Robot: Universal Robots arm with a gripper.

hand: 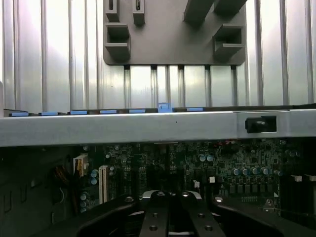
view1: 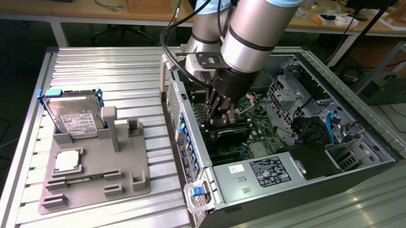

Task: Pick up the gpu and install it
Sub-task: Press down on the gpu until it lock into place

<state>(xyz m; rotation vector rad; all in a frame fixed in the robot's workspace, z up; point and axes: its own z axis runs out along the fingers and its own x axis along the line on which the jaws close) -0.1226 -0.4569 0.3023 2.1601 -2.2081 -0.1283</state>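
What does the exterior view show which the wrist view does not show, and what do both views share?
Exterior view alone: the hard drive in its blue frame, a processor, the power supply and the robot arm.
Wrist view alone: a white connector on the motherboard.
Shared: the grey parts tray, the ribbed table, the open computer case, and the shut tool inside it.

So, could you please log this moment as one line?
gripper: jaws shut, inside computer case | gpu: below it on motherboard | hard drive: in holder
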